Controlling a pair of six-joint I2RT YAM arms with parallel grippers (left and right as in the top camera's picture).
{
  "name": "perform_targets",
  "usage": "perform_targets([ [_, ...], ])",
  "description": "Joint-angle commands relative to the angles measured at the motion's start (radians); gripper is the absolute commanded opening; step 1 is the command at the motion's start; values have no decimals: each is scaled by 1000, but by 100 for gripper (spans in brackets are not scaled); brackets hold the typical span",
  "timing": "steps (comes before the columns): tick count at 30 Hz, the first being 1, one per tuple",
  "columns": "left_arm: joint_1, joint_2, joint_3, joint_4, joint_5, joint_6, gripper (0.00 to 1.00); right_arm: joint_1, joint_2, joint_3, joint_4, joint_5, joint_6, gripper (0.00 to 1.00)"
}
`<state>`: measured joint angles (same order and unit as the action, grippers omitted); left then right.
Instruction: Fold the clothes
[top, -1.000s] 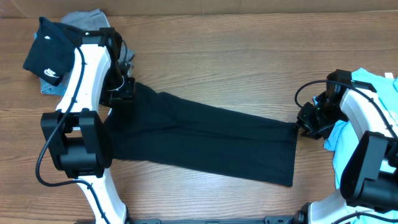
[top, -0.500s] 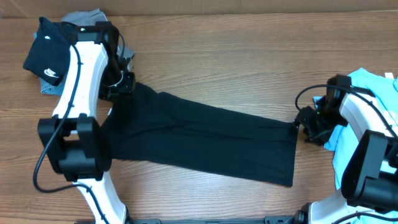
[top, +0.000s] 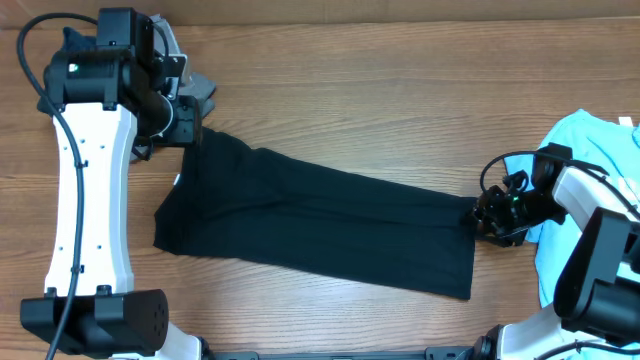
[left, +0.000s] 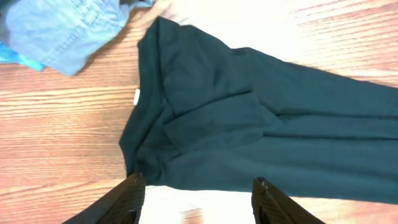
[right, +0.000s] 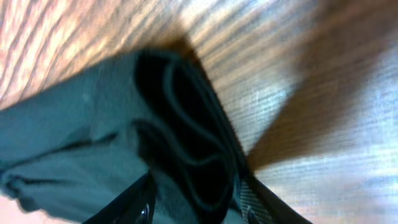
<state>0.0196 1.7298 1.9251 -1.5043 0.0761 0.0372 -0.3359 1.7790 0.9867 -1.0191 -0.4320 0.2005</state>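
- 2 changes in the last sec. The left gripper (top: 185, 122) has come up off the collar-end corner of the T-shirt (top: 320, 225), and its arm has swung back toward the far-left edge. The right gripper (top: 490, 215) has slid a bit lower at the shirt's hem end.
- Left fingers (left: 132, 193): spread wide, nothing btwn them. The wrist cam looks down on the collar end from above.
- Right fingers (right: 144, 202): part open at the hem, w/ layers of fabric bunched btwn them. I read that as not yet a pinch.
- T-shirt hasn't shifted w/ the release. It's 1 long narrow strip, already folded lengthwise, lying diagonal on the wood table (top: 380, 90), collar end upper left, hem end lower right.
- A denim piece (left: 62, 31) lies just beside the collar end; can't tell if it touches. A light-blue garment (top: 590, 150) sits by the right arm, apart from the strip.
- My call: lengthwise fold is done and the left side is let go. Next is the crosswise fold, hem end carried over toward the collar.
- Risk: a 1-corner pinch may drag or twist the strip. I'd want the left back down as an anchor.
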Motion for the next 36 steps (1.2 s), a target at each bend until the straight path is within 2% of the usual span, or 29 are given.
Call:
perform_targets([
  [1, -2, 10, 0, -9, 42, 20, 57, -21, -64, 86, -29, -29, -19, 49],
  [4, -2, 10, -8, -10, 48, 20, 55, -22, -89, 151, -73, -14, -18, 57],
  [6, -6, 10, -18, -9, 48, 20, 55, -21, -92, 180, -86, -10, -13, 58],
  [9, -13, 10, -47, -8, 48, 24, 51, -21, -92, 189, -62, -10, 10, 57],
  [15, -24, 10, -146, 27, 48, 23, 47, 4, -75, 162, 7, 62, 66, 45],
  [20, -27, 10, -233, 71, 56, 23, 46, 68, -65, 106, 79, 64, 67, 45],
  [25, -27, 10, -281, 86, 56, 23, 45, 123, -65, 61, 126, 186, 155, 45],
  [32, -27, 10, -292, 108, 82, 23, 46, 134, -63, 60, 125, 291, 175, 45],
  [36, -27, 10, -294, 116, 82, 23, 45, 137, -62, 60, 128, 263, 175, 42],
])
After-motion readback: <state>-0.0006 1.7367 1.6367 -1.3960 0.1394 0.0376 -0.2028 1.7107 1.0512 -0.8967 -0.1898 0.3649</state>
